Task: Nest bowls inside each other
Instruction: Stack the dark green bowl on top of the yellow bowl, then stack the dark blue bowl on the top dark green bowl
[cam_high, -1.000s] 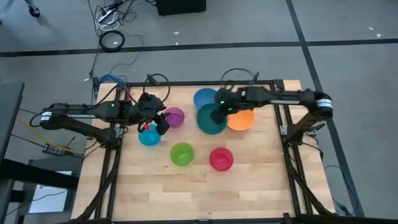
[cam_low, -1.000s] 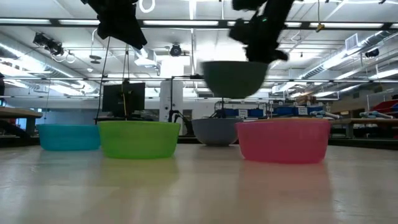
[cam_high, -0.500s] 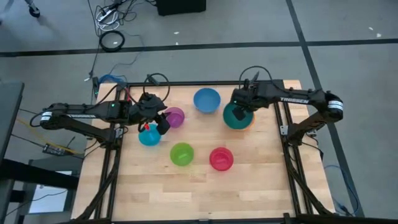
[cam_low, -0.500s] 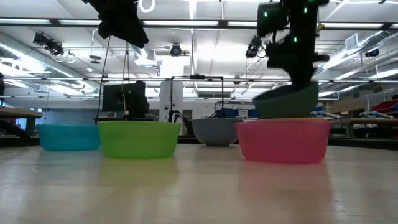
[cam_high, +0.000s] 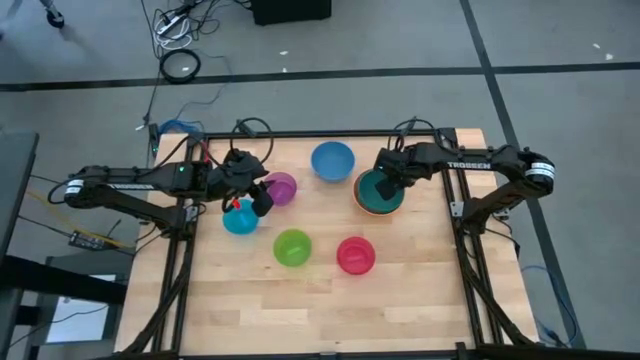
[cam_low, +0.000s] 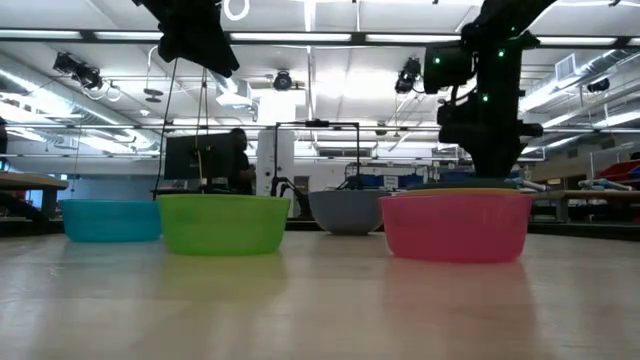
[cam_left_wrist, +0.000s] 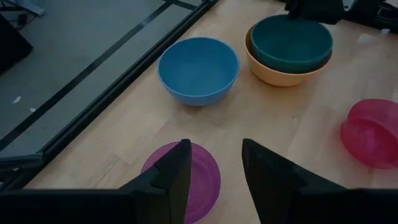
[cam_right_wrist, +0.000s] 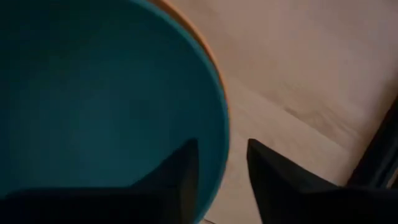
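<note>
The teal bowl (cam_high: 378, 190) sits nested inside the orange bowl (cam_high: 398, 203) at the table's right, level in the left wrist view (cam_left_wrist: 291, 42). My right gripper (cam_right_wrist: 222, 146) points down at the teal bowl's rim (cam_right_wrist: 222, 134), open, with one finger inside the bowl and one outside; I see no touch. The blue bowl (cam_high: 332, 160) stands at the far middle. My left gripper (cam_left_wrist: 216, 146) hangs open above the purple bowl (cam_high: 283, 187), beside the cyan bowl (cam_high: 240, 219). The green bowl (cam_high: 292, 247) and the pink-red bowl (cam_high: 356, 254) stand nearer the front.
Every bowl stands upright on the wooden tabletop (cam_high: 320, 300). The nearest third of the table is bare wood. A black frame rail (cam_high: 450, 200) runs along the right edge close to the orange bowl, and cables lie past the far edge.
My right gripper has carried the teal bowl toward the table's right edge and down, tipping steeper as it went. The bowl, lifted clear and then tilted over the orange bowl, now rests level inside it. My left arm has kept still.
</note>
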